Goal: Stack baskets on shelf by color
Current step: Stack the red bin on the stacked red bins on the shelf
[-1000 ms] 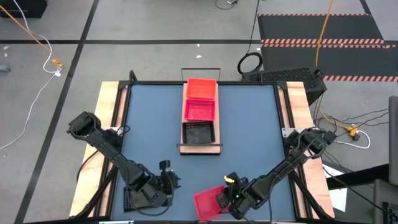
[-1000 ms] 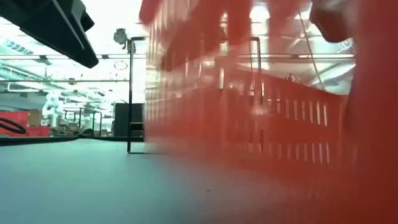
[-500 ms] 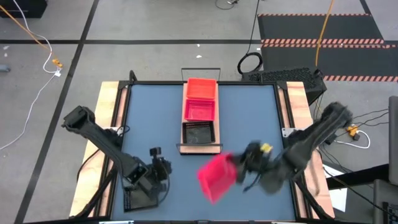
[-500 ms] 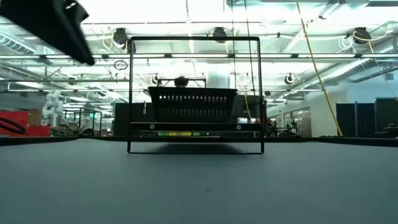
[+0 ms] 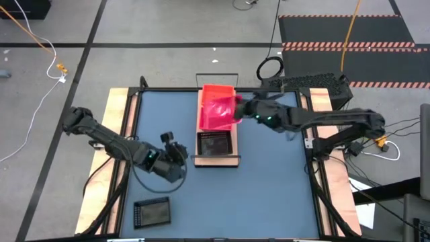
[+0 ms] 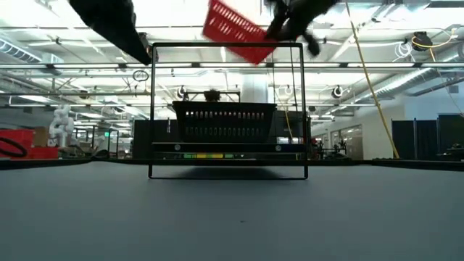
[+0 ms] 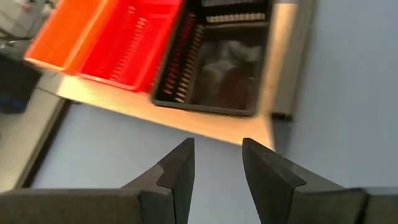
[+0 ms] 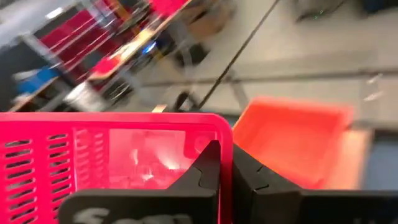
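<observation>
While your right gripper (image 5: 236, 113) is clamped on the rim of a pink-red mesh plastic basket (image 5: 220, 111), that basket hangs tilted directly above the pink-red one on the light-wood shelf (image 5: 215, 160), its destination below. Count the baskets: two pink-red, one orange (image 5: 216, 93), two black (image 5: 215, 143) (image 5: 152, 213)—five. Left gripper (image 7: 214, 163), fingers apart, moves beside the shelf.

Baskets (image 5: 218, 113) glossy mesh plastic; shelf (image 5: 216, 160) pale matt wood, black wire frame.
</observation>
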Controlling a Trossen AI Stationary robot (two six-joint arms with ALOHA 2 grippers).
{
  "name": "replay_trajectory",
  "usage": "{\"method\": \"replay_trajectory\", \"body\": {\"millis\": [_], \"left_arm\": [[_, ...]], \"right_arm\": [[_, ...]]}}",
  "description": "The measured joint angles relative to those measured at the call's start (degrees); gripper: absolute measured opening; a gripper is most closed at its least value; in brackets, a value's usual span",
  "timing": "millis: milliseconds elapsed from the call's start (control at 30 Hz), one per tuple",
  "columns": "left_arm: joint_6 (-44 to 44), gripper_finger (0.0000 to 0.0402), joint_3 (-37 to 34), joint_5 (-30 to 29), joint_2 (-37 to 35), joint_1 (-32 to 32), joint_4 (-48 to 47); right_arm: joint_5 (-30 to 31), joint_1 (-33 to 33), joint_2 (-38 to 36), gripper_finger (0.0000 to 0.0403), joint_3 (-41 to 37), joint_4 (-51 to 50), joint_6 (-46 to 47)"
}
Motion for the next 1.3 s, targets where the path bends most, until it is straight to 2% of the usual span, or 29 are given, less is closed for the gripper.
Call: {"method": "replay_trajectory", "body": {"millis": [100,167,467,600,900,1300], "left_arm": [[1.2,0.0136,0.0,-0.5,0.0,2.7,-0.7],[1.4,0.0136,0.0,-0.6,0.0,4.2,-0.8],[-2.4,0.0136,0.0,-2.5,0.0,6.3,-2.4],[-4.1,0.0136,0.0,-2.8,0.0,6.3,-2.3],[-6.4,0.0136,0.0,-2.8,0.1,4.1,-2.5],[-8.2,0.0136,0.0,-2.8,0.1,0.6,-2.8]], "right_arm": [[-9.9,-3.5,2.8,0.0003,-6.0,10.6,2.0],[-11.6,-5.0,3.8,0.0002,-7.7,12.6,2.3],[-10.9,-5.1,7.3,0.0001,-11.9,12.5,9.6],[-7.9,-5.0,9.4,0.0011,-13.2,12.6,12.8],[-6.6,-5.8,9.5,0.0042,-13.3,17.6,12.7],[-8.4,-5.5,9.5,0.0092,-13.2,16.8,12.4]]}}
